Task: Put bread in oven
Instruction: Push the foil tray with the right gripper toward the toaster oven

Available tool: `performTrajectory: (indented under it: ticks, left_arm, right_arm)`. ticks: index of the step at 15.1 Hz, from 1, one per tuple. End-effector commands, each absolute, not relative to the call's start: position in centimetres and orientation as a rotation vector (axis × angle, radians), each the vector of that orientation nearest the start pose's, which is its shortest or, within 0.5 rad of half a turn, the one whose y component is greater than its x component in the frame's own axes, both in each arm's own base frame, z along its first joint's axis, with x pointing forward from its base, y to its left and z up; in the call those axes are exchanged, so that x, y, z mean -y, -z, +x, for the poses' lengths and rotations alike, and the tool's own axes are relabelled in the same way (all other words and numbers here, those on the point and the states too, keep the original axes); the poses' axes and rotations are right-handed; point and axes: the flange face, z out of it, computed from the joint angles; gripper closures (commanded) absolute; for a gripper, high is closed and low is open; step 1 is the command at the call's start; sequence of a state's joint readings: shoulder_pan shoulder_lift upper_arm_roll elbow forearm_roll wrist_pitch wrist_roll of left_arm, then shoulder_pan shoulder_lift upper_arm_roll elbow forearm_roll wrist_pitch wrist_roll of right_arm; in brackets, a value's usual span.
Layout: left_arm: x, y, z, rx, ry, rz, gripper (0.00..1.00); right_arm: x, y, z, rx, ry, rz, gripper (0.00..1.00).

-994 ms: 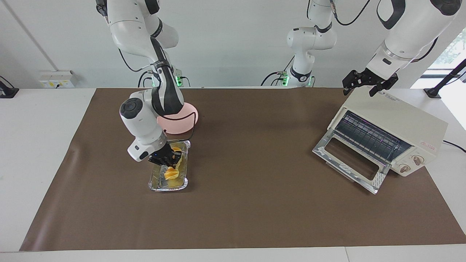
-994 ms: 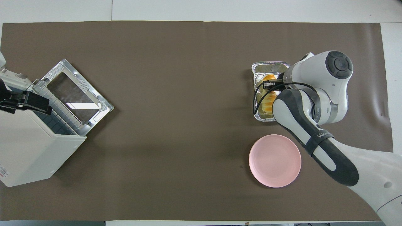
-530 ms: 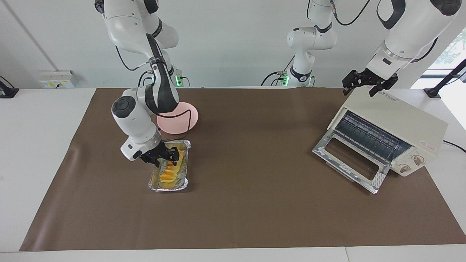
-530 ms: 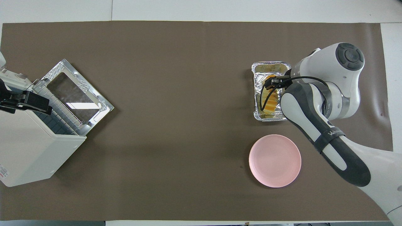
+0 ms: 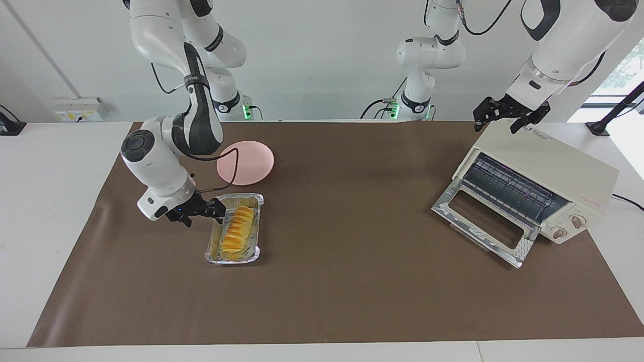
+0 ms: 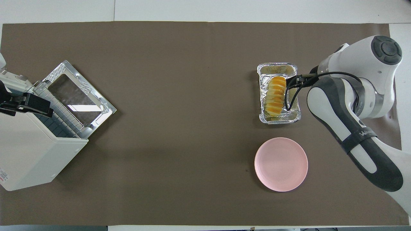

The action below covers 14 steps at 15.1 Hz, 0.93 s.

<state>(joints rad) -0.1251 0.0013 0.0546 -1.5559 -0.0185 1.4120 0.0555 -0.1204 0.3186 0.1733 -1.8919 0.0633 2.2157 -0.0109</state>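
The bread (image 5: 236,229) (image 6: 276,96), a ridged yellow-orange loaf, lies lengthwise in a silver foil tray (image 5: 234,260) (image 6: 277,66) toward the right arm's end of the table. My right gripper (image 5: 204,213) (image 6: 300,79) is beside the tray, low over the mat, open and holding nothing. The cream-white oven (image 5: 543,161) (image 6: 29,150) stands at the left arm's end, its glass door (image 5: 483,221) (image 6: 78,93) dropped open and the wire rack showing. My left gripper (image 5: 503,120) (image 6: 29,104) waits open just over the oven's top.
A pink plate (image 5: 246,161) (image 6: 281,164) sits nearer to the robots than the foil tray, bare. A brown mat (image 5: 352,226) covers the table between tray and oven. The oven's two knobs (image 5: 568,226) face away from the robots.
My right gripper opened, let go of the bread and drew sideways off the tray toward the right arm's end. The bread now lies flat in the tray. The left arm has not moved.
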Motion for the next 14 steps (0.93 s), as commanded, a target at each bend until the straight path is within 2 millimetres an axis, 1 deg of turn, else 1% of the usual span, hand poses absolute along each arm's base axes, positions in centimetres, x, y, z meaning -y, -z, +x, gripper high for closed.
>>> performTrajectory:
  ticks: [1,2,5,6,7,8,9,10,11,14]
  left_arm:
    - [3.7,-62.0,52.7,-0.198,-0.234,-3.158,0.0]
    - [3.7,-62.0,52.7,-0.198,-0.234,-3.158,0.0]
    - [3.7,-62.0,52.7,-0.198,-0.234,-3.158,0.0]
    - [3.8,-62.0,52.7,-0.201,-0.234,-3.158,0.0]
    - [3.7,-62.0,52.7,-0.198,-0.234,-3.158,0.0]
    - [3.7,-62.0,52.7,-0.198,-0.234,-3.158,0.0]
    - [3.7,-62.0,52.7,-0.198,-0.234,-3.158,0.0]
    - [3.7,-62.0,52.7,-0.198,-0.234,-3.158,0.0]
    - [3.8,-62.0,52.7,-0.201,-0.234,-3.158,0.0]
    - [3.7,-62.0,52.7,-0.198,-0.234,-3.158,0.0]
  right_arm:
    - [-3.2,-33.0,60.6,0.052,0.039,-3.044,0.0]
    - [-3.2,-32.6,60.4,0.054,0.032,-3.045,0.0]
    - [-2.3,-31.3,59.7,0.036,0.031,-3.046,0.0]
    - [-2.2,-30.9,59.5,0.035,0.033,-3.046,0.02]
    - [-2.2,-30.9,59.5,0.035,0.033,-3.046,0.12]
    - [-2.3,-30.9,59.5,0.035,0.031,-3.046,0.29]
    - [-2.3,-30.9,59.5,0.035,0.029,-3.046,0.56]
    - [-2.3,-30.9,59.5,0.036,0.028,-3.046,0.8]
    - [-2.3,-30.9,59.5,0.038,0.024,-3.046,0.99]
    - [-2.5,-31.2,59.6,0.019,0.023,-3.037,1.0]
